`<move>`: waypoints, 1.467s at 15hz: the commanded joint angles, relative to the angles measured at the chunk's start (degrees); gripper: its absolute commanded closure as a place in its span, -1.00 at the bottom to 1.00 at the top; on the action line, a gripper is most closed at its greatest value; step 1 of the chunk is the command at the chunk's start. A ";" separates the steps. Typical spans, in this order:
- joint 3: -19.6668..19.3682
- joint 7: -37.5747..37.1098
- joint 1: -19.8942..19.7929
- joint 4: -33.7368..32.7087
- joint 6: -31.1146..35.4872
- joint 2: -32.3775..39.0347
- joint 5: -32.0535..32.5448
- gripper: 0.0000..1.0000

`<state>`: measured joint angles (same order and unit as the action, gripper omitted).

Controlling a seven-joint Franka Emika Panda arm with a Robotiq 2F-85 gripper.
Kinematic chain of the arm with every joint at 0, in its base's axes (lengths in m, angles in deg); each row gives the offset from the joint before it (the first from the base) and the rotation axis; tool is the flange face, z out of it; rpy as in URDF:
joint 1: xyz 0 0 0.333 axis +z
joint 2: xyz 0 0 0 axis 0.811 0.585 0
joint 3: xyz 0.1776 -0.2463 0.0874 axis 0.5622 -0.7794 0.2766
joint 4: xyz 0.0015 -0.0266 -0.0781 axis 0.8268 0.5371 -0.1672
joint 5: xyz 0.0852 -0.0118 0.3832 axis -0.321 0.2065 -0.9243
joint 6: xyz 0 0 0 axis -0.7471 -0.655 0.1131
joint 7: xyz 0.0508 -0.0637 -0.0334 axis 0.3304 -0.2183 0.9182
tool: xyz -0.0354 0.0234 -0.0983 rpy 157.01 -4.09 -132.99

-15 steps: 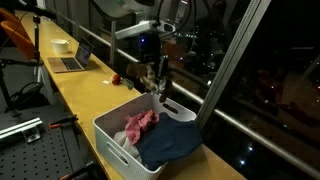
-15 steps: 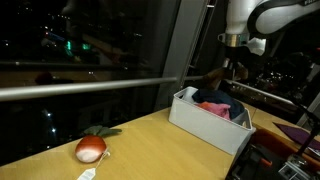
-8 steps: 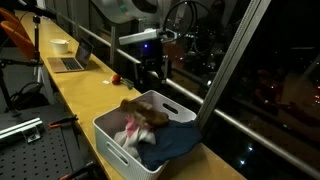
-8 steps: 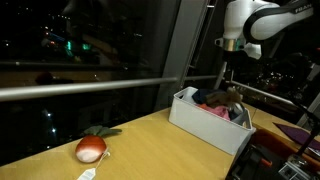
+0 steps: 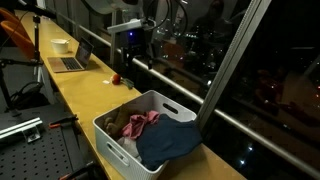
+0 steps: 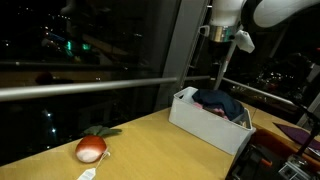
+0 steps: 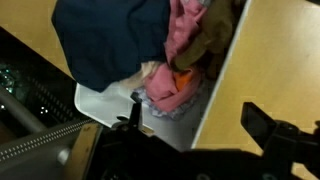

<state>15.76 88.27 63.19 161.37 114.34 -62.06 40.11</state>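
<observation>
Brown cloth (image 5: 113,124) has dropped into white bin (image 5: 120,152).

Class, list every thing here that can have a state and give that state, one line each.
gripper: open, holding nothing.
white bin: upright, filled with clothes.
blue garment: crumpled in the bin.
pink garment: crumpled in the bin.
laptop: lid open.
red radish: whole, lying on the counter.

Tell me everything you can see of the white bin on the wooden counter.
The white bin is a rectangular, open-topped tub, plastic by the look, with rounded corners. It stands upright on the wooden counter. A dark blue garment, a pink cloth and a brownish piece fill it. The open gripper hangs higher up, clear of it.
</observation>
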 commanded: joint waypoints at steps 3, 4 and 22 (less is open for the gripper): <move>3.53 1.37 5.25 -12.74 0.87 12.68 -0.62 -1.00; 3.83 1.91 6.01 -14.83 2.02 15.16 -0.86 -1.00; 9.10 13.15 16.31 -46.63 12.10 46.36 -18.71 -1.00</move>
<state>25.49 98.57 77.48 123.68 128.99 -22.33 22.33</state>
